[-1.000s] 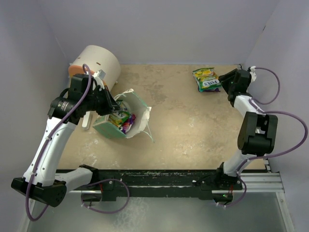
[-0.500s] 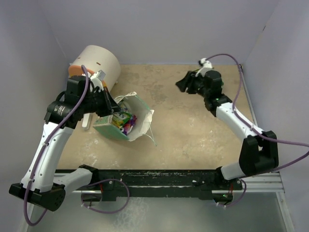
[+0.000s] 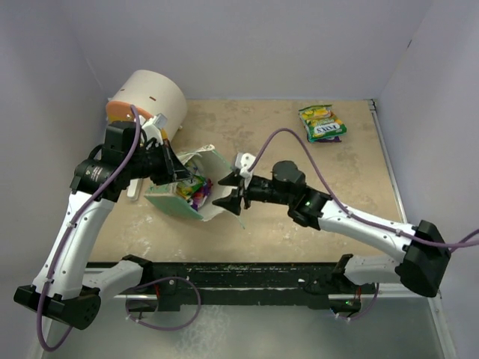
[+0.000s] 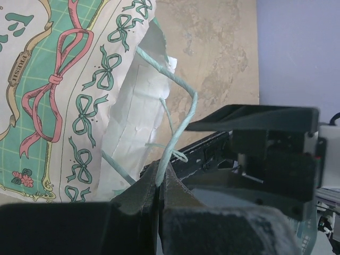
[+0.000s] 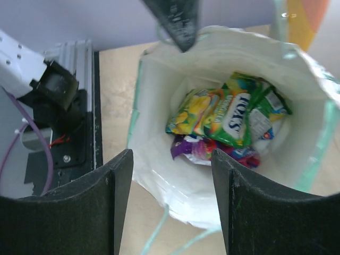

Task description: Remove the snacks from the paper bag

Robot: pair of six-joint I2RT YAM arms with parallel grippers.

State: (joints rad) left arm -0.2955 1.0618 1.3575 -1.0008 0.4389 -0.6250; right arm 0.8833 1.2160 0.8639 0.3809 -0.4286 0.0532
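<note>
Green paper bag (image 3: 168, 200), tipped on beige desk (image 3: 340, 168), holds glossy candy packets (image 5: 228, 119); left end effector (image 4: 158, 187) pinches its string handle (image 4: 181, 114), right end effector (image 3: 226, 191) gapes empty at the mouth. Likely risk: the handle may slip, collapsing the mouth.

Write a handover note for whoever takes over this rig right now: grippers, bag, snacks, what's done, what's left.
Left gripper: shut on the string handle, holding the paper bag tipped open.
Right gripper: open, empty, at the bag's mouth.
Done: a green-yellow packet lies on the table, far right corner.
Left: several packets inside the bag to take out.
</note>
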